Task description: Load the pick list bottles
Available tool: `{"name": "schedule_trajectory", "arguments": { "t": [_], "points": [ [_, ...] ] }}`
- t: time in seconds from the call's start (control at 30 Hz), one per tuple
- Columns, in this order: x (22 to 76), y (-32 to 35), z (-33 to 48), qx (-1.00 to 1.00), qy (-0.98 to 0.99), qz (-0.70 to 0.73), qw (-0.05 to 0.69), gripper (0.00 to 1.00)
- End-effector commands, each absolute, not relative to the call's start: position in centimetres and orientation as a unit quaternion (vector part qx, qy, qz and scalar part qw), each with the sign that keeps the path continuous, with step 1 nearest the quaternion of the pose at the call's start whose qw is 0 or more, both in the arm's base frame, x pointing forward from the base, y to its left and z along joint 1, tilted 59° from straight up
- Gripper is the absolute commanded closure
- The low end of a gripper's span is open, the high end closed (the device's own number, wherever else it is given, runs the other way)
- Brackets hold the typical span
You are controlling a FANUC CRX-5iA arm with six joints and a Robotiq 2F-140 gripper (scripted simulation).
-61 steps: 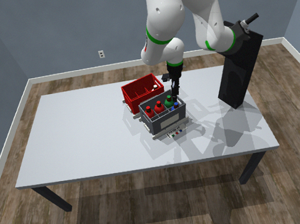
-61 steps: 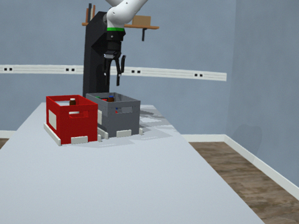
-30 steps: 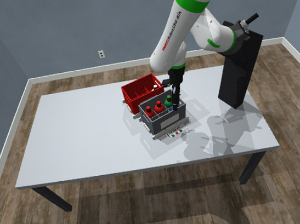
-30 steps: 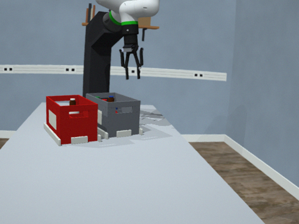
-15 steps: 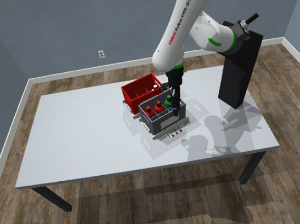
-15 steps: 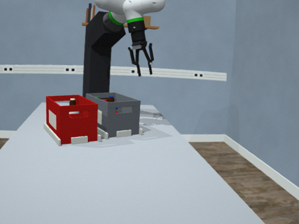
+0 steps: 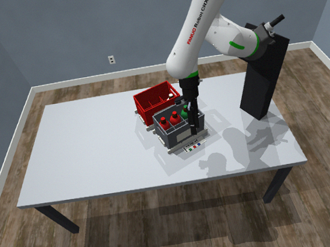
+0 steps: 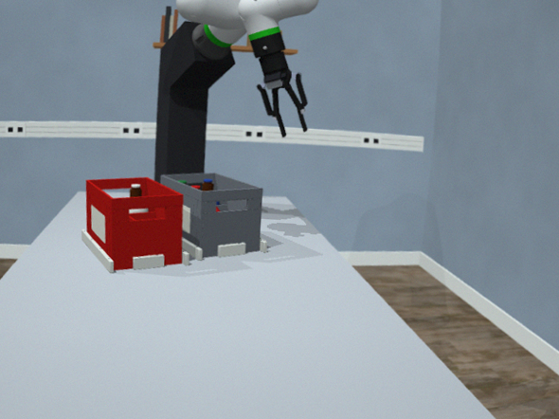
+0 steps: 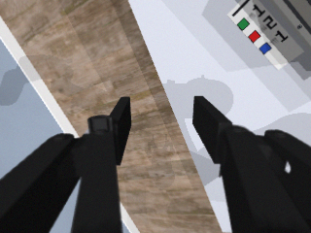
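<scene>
My gripper (image 8: 293, 131) hangs high above the table, beyond the grey crate's (image 8: 218, 213) outer side, tilted; its fingers stand apart with nothing between them. In the wrist view the gripper (image 9: 160, 114) frames the table edge and floor. The grey crate (image 7: 179, 126) holds two red-labelled bottles (image 7: 169, 120), a green one (image 7: 185, 112) and a blue-capped one (image 8: 207, 184), all upright. The red crate (image 7: 156, 102) behind it holds one white-capped bottle (image 7: 170, 96). The pick list (image 9: 259, 34) lies by the grey crate, showing green, red and blue swatches with figures that read 1, 2, 1.
The arm's black pedestal (image 7: 262, 71) stands at the middle of the table's right end. White stop blocks (image 8: 146, 261) border both crates. The pick list also shows in the top view (image 7: 193, 146), in front of the grey crate.
</scene>
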State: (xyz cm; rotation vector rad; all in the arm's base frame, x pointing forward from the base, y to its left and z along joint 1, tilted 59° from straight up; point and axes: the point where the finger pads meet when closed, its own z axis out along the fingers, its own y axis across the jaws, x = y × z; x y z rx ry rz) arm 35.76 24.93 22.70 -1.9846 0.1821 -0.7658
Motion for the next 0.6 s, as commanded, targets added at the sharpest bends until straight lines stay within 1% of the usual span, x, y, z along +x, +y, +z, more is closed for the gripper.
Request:
{"name": "schedule_trajectory", "arguments": {
  "t": [0.0,0.57],
  "points": [
    [34.9,26.3,24.3,-0.834,0.115,-0.335,0.422,0.56],
    [32.2,30.8,29.6,-0.829,0.081,-0.303,0.463,0.56]
  ]
}}
